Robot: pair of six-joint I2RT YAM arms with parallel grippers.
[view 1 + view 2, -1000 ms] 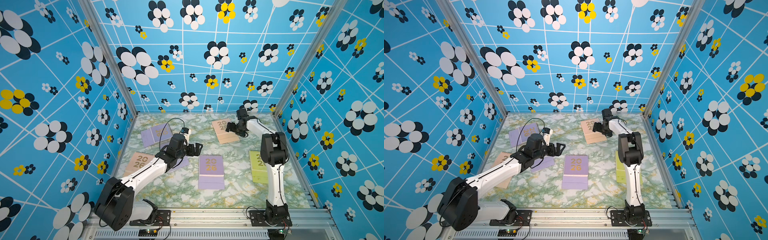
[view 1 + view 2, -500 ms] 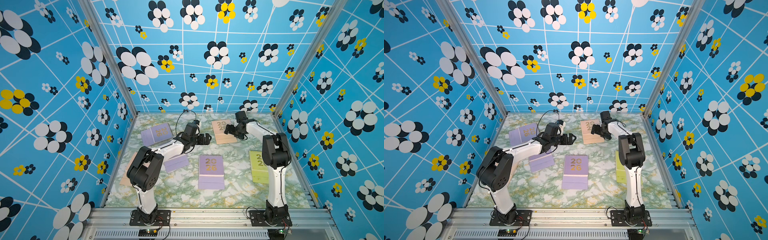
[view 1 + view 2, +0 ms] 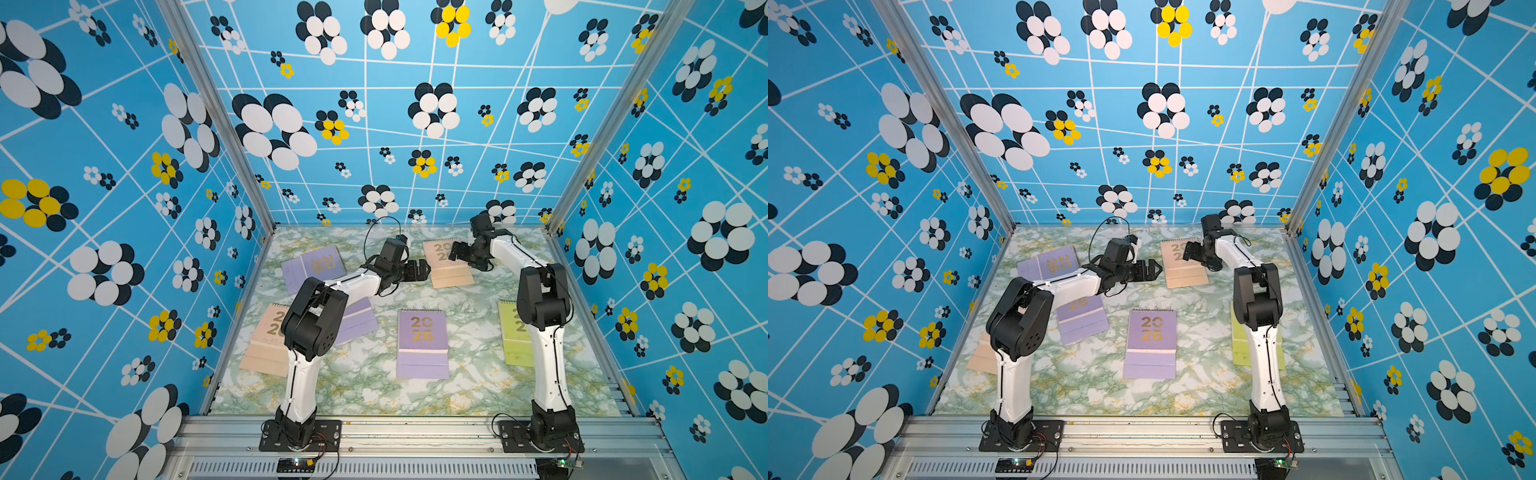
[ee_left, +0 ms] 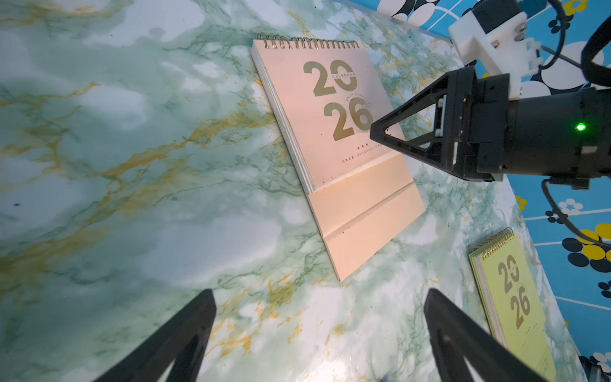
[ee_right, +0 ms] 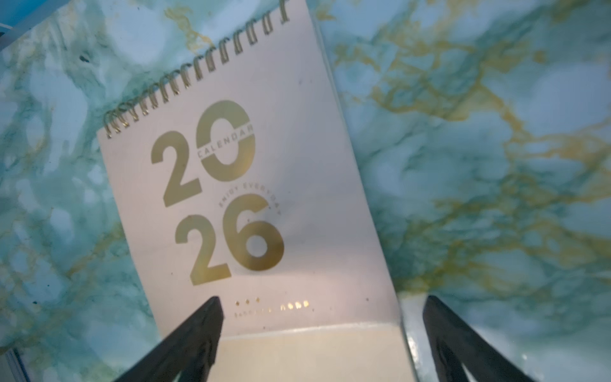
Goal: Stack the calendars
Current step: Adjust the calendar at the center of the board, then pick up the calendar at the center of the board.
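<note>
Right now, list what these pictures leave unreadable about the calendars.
- Yellow-green calendar: right arm covers half, both top views.
- Near peach calendar: left elbow hides part of its cover, top views.
- Lavender calendar beside it: upper part under the left arm.
- Far peach calendar: small print blurred, right wrist view.

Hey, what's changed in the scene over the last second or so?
The left gripper swung farther out and to the right, toward the far peach calendar, and is now just short of it, open and empty. The right gripper stayed open over that same calendar. That calendar has turned slightly; no other calendar has shifted.
</note>
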